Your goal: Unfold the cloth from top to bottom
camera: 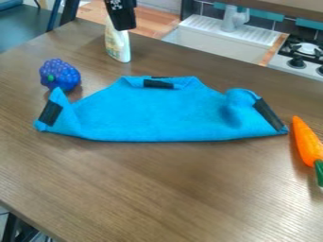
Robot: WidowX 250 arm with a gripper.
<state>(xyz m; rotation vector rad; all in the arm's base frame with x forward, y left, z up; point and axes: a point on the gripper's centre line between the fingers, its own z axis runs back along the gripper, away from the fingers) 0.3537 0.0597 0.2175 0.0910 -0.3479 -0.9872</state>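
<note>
In the camera view, the bright blue fabric cloth (154, 113) with black patches lies partly folded; the brown wooden tabletop (151, 189) extends below its straight edge. Beyond the cloth's upper edge hangs the black gripper (123, 23), opening and hold impossible to tell. The orange toy carrot (307, 142) sits just beside the cloth's right corner.

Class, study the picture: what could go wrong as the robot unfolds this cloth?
The blue cloth may snag the orange carrot lying right beside its corner and drag it along. Its other end, near the blue toy grapes, might nudge them. The raised fold at the cloth's right could also bunch up rather than open flat.
</note>
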